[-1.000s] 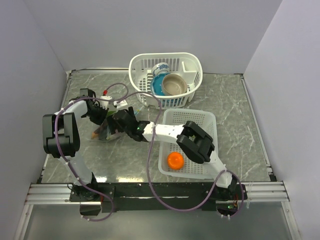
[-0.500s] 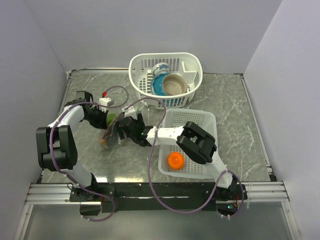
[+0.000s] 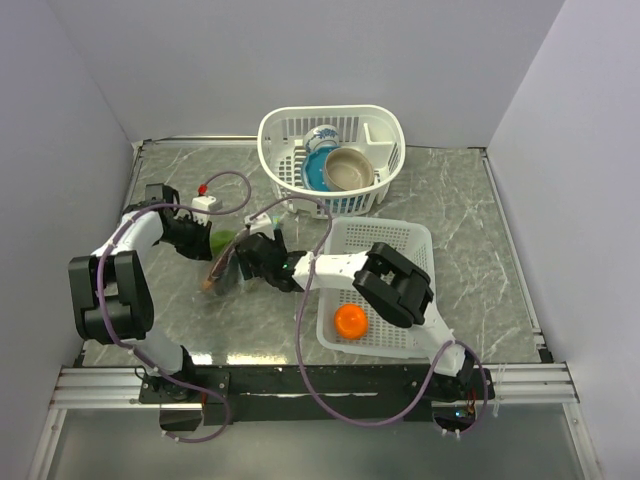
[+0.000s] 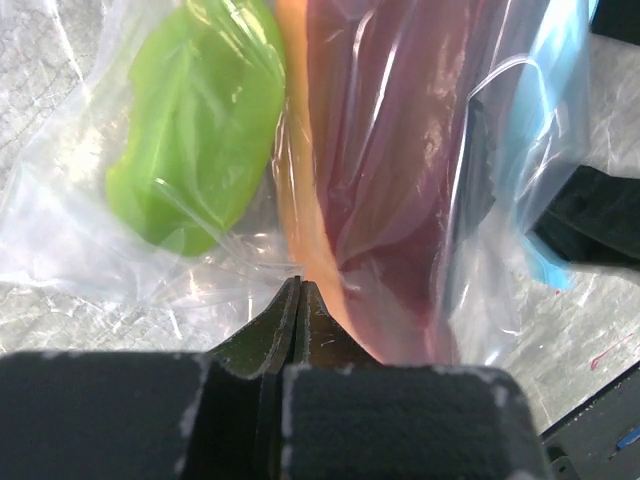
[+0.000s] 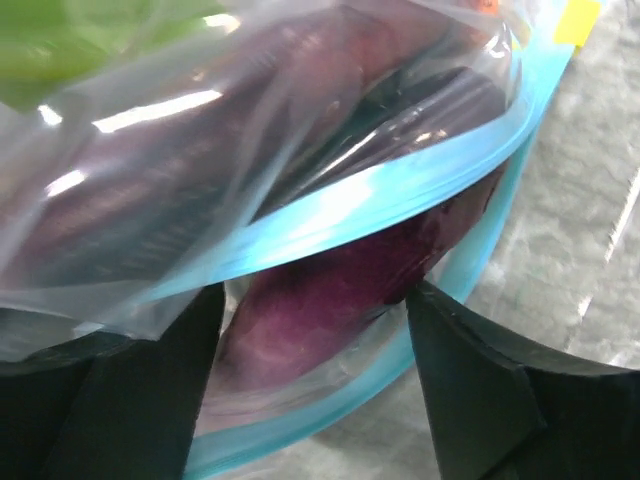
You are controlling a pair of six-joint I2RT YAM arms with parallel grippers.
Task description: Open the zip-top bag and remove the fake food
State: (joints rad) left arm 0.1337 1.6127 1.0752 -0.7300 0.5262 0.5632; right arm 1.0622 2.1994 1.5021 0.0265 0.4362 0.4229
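Note:
The zip-top bag (image 3: 226, 266) lies left of centre between my two grippers, its teal zip strips (image 5: 380, 200) parted. Inside it I see a green fruit (image 4: 200, 120), a reddish-orange piece (image 4: 300, 210) and a dark purple aubergine (image 5: 320, 300). My left gripper (image 4: 300, 285) is shut, pinching the bag's clear plastic at the end away from the zip; from above it (image 3: 203, 242) sits at the bag's left. My right gripper (image 5: 315, 330) is at the bag's mouth, its fingers (image 5: 150, 380) still open on both sides of the aubergine. An orange ball (image 3: 349, 320) lies in the white mesh tray (image 3: 425, 262).
A white basket (image 3: 290, 128) at the back holds a blue bowl (image 3: 316, 170) and a tan bowl (image 3: 348, 168). The mesh tray stands right of the bag. Cables loop over the marble table above the bag. Grey walls close in the sides and back.
My left gripper has risen with the bag's end. My right gripper has shifted nearer and right at the mouth. The bag now stretches between them.

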